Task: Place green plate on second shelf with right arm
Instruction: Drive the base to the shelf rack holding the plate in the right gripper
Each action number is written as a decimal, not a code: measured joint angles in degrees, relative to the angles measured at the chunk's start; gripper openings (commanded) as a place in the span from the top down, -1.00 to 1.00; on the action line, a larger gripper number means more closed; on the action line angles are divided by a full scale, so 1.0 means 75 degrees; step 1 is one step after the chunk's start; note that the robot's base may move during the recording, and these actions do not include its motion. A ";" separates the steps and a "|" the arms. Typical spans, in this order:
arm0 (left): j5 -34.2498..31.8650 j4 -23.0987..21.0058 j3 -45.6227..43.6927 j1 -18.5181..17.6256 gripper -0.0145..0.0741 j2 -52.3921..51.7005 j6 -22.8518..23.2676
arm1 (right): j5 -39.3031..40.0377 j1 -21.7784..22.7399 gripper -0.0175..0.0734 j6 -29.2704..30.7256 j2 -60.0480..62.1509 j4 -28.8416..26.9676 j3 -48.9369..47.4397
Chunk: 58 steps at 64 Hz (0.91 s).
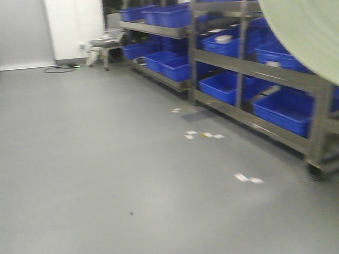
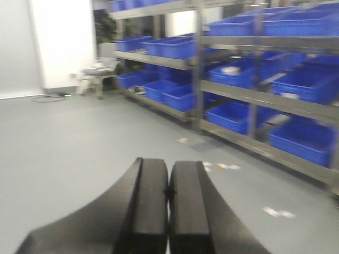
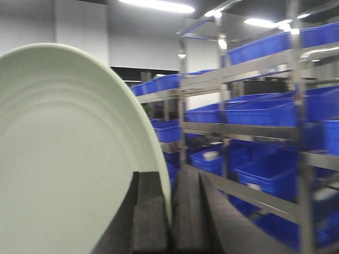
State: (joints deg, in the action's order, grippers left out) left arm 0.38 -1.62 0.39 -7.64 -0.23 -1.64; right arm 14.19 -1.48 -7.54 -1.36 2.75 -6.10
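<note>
Pale sage-green fills the left half of the right wrist view: the green plate (image 3: 69,159) stands on edge, its broad face towards the camera, its faint concentric rings and low rim showing; its rim runs down between the two black fingers of the right gripper (image 3: 170,211), which pinches it there, one finger on each side of the edge. The plate is held in the air in front of the metal rack (image 3: 254,132) and rests on none of its shelves; in the front-facing view only a curved slice of it shows, in the upper right corner, overlapping the rack's upper levels.

The left gripper (image 2: 168,193) hangs above the grey floor (image 2: 69,137) with its two black fingers pressed together — only a thin seam between them, and nothing in it.

The rack lines the right side of the room and recedes towards the back wall; its levels are loaded with blue bins (image 2: 235,114), set side by side. A small white object (image 2: 230,70) lies in one bin on a middle level; what it is cannot be told. White paper scraps (image 1: 249,179) lie scattered on the floor just in front of the rack; a chair stands at the far end, beside a white pillar (image 1: 74,26), with a cable (image 1: 58,69) on the floor near it. All three views are somewhat blurred.
</note>
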 measured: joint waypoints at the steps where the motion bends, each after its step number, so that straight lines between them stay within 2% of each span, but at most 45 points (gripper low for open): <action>1: 0.0000 0.0000 0.0000 0.0000 0.38 0.0000 0.0000 | 0.0000 0.0000 0.50 0.0000 0.0000 0.0000 0.0000; 58: 0.0000 0.0000 0.0000 0.0000 0.38 0.0000 0.0000 | 0.0000 0.0000 0.50 0.0000 0.0000 0.0000 0.0000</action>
State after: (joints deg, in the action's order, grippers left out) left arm 0.38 -1.62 0.39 -7.64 -0.23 -1.64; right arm 14.19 -1.48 -7.54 -1.36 2.75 -6.10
